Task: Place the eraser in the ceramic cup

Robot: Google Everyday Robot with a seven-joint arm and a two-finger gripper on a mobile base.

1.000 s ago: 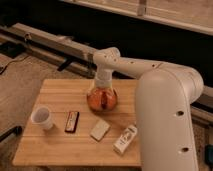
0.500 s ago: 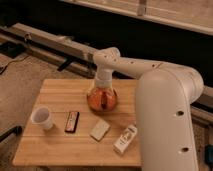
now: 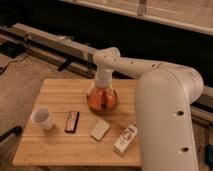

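The eraser (image 3: 72, 121), a flat dark bar with a reddish stripe, lies on the wooden table (image 3: 55, 145) left of centre. The ceramic cup (image 3: 42, 118), small, white and handleless, stands upright to its left, a short gap apart. My gripper (image 3: 103, 97) hangs from the white arm over the round orange bowl (image 3: 102, 99) at the table's back middle, well to the right of the eraser. The bowl is below its tips.
A pale tan block (image 3: 100, 129) lies right of the eraser. A white bottle (image 3: 125, 139) lies on its side near the front right edge. My large white arm body (image 3: 167, 125) covers the table's right side. Rails run along the floor behind.
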